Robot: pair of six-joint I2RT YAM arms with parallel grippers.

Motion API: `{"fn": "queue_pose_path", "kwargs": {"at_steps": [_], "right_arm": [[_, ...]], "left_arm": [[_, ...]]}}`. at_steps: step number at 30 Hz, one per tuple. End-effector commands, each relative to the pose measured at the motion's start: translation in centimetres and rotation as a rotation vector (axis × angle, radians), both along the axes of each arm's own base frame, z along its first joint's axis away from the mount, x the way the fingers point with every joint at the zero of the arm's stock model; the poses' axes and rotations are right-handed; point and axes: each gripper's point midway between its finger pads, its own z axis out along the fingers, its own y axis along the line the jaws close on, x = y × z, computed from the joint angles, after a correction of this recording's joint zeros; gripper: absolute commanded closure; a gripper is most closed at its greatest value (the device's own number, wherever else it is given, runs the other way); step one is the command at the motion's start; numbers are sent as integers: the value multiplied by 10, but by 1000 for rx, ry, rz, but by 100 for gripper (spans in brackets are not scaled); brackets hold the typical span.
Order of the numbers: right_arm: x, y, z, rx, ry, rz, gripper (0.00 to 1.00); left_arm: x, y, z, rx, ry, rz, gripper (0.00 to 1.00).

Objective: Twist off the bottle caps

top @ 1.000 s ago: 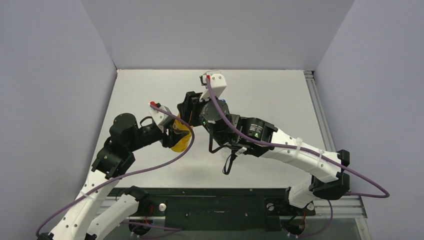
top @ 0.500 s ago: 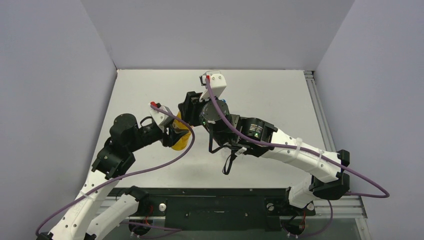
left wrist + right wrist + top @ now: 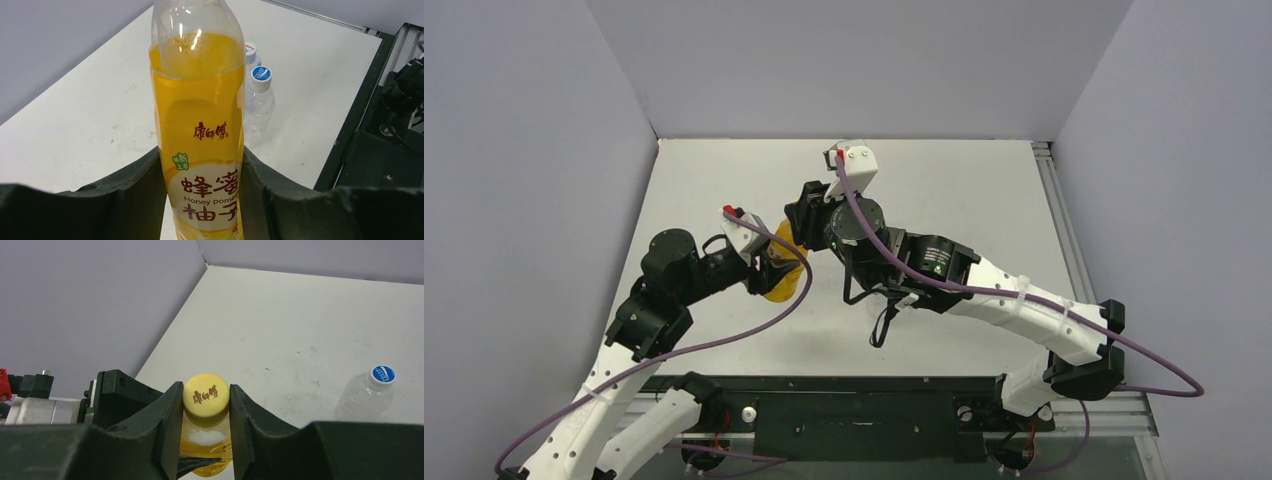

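White tabletop boxed in by pale grey walls. Nearest the arm bases, the left gripper clamps the labelled lower body of a yellow-orange honey pomelo drink bottle; its base is clear of the tabletop. Just beyond, the right gripper is closed narrowly on the bottle's yellow cap, one finger pressed to each side. To the right, under the right arm, two clear bottles stand close together, apart from both grippers, their caps on, one blue-topped, the other white and red. The step in hand looks like unscrewing the yellow cap, which appears seated. Next, the right wrist likely needs to twist about the cap's axis while the left gripper holds the body firm
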Motion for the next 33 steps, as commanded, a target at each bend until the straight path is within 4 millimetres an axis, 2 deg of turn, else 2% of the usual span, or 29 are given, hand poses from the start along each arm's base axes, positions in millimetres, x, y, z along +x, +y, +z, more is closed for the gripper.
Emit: {"fn": "queue_pose_path", "kwargs": {"at_steps": [1, 7, 9, 10, 17, 20, 22, 27, 29, 30, 31, 32, 33], "right_arm": [[-2, -9, 26, 81, -37, 16, 97], [-14, -13, 35, 79, -105, 146, 100], [-23, -13, 41, 101, -138, 224, 100], [-31, -13, 52, 138, -163, 278, 100], [-87, -16, 84, 288, -286, 598, 100], [-102, -19, 92, 325, -323, 670, 100], [-110, -20, 96, 341, -344, 708, 100], [-118, -16, 93, 315, -350, 760, 100], [-114, -16, 90, 275, -335, 740, 88], [-107, -15, 81, 238, -315, 711, 71], [-104, -17, 85, 232, -313, 689, 63], [-94, -20, 79, 206, -293, 629, 49], [-89, -22, 81, 199, -288, 596, 40]], "left_arm": [[-9, -3, 14, -14, -41, -47, 90], [-22, -10, 23, -60, -13, -106, 90], [-33, -14, 27, -80, 1, -160, 91], [-36, -15, 31, -87, 0, -178, 91], [-92, -30, 63, -189, 73, -459, 98], [-113, -36, 80, -254, 147, -582, 100], [-117, -38, 88, -301, 176, -618, 100], [-120, -41, 87, -300, 193, -667, 100], [-117, -41, 87, -292, 184, -653, 100], [-112, -41, 83, -282, 173, -625, 100], [-108, -41, 83, -275, 156, -601, 100], [-97, -40, 78, -256, 131, -540, 100], [-85, -38, 72, -244, 128, -463, 100]]}}
